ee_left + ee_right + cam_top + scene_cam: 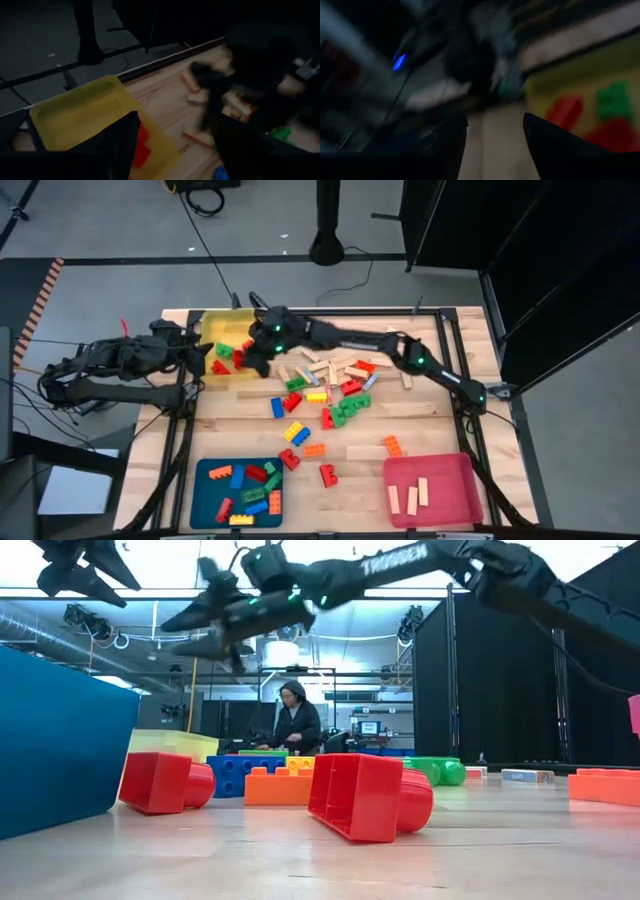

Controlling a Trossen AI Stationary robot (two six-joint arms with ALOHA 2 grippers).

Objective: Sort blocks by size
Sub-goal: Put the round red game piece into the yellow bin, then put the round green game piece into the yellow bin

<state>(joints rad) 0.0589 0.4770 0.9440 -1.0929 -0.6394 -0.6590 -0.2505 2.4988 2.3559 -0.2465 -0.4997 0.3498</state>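
Both dark arms crowd the yellow plastic tray [222,328] at the far-left corner — blocked. Scattered studded and wooden blocks [325,385] clutter mid-surface. Bare wooden surface [440,420] at the right side — passable.

arm lettering: "TROSSEN" in white on the dark arm [400,565], up at 12 o'clock, low view
other text: nothing else readable

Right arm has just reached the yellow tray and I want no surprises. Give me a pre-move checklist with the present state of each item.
1. Right gripper over the yellow tray: ok.
2. Right gripper empty: ok in the right wrist view, nothing between its fingers.
3. Blocks lying inside the yellow tray: ok.
4. Left gripper apart from the right gripper: not ok, very close.
5. Loose blocks on the table all sorted: not ok.
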